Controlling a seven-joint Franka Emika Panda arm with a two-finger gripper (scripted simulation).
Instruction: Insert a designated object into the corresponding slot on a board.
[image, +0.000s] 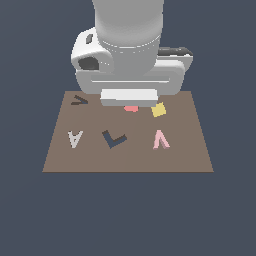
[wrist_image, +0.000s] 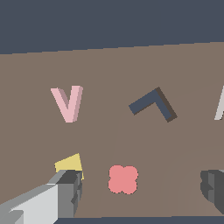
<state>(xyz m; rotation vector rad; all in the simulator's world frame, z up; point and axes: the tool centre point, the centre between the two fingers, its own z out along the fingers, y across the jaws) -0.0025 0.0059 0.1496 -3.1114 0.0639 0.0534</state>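
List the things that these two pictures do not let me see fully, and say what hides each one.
- coral-red blob: exterior view, mostly covered by the arm's hand.
- gripper: hidden under the hand in the exterior view; in the wrist view its fingers are cut by the edges.
- grey A: wrist view, cut by the edge.
- V-shaped slot: absent from the wrist view.
- yellow piece: wrist view, partly behind a finger.
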